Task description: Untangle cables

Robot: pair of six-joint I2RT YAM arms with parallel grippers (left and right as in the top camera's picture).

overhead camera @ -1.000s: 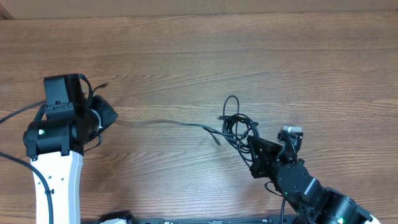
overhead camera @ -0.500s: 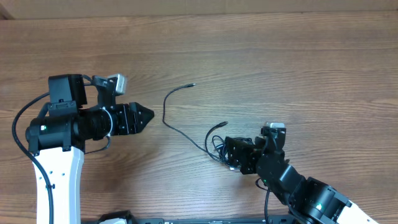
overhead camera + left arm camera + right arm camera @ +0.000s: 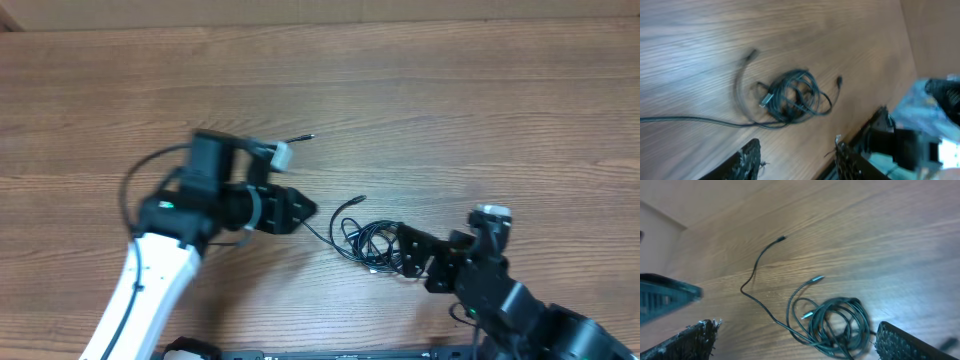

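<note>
Tangle of thin black cords with silver plugs (image 3: 368, 240) sits on the wooden counter (image 3: 450, 100) between my hands; left hand (image 3: 300, 210) apart, empty, near the loose strand (image 3: 756, 265); right hand (image 3: 404, 258) apart at coil's edge; likely flanking for opposing pulls.

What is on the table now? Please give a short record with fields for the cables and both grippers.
cables: one tangled coil of thin black cords, lying on the wooden table
loose cord: runs out of the coil, plug end free
left gripper: jaws apart, holding nothing, near the loose cord
right gripper: jaws apart, holding nothing, at the coil's edge
</note>
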